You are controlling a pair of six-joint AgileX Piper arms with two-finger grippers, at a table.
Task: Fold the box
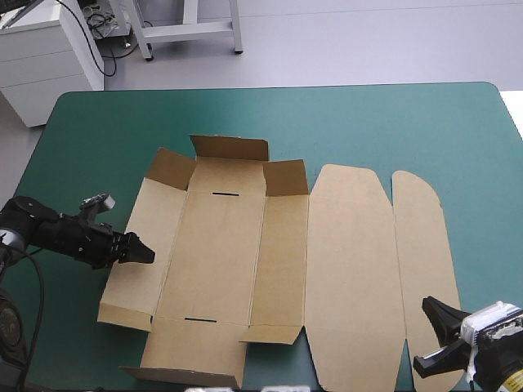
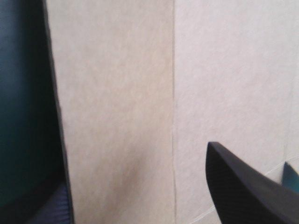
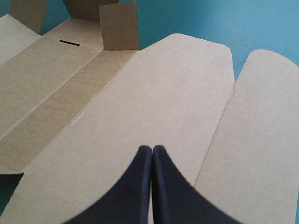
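Note:
The brown box [image 1: 221,253] lies spread out as a cut sheet on the teal-green table [image 1: 392,122]. Its far tabs [image 1: 229,149] stand partly raised, and the lid panel [image 1: 351,269] and rounded flap [image 1: 421,245] lie flat to the right. My left gripper [image 1: 145,254] is open at the sheet's left side panel [image 2: 117,116], one black finger [image 2: 247,186] over the board and the other at the panel's outer edge. My right gripper [image 1: 431,335] hovers shut by the flap's near end, its fingers [image 3: 163,186] pointing across the lid panel [image 3: 154,102] with nothing between them.
White furniture [image 1: 41,57] and a metal frame [image 1: 188,28] stand beyond the table's far left corner. Bare teal-green cover runs along the far side and the right of the sheet [image 3: 233,23].

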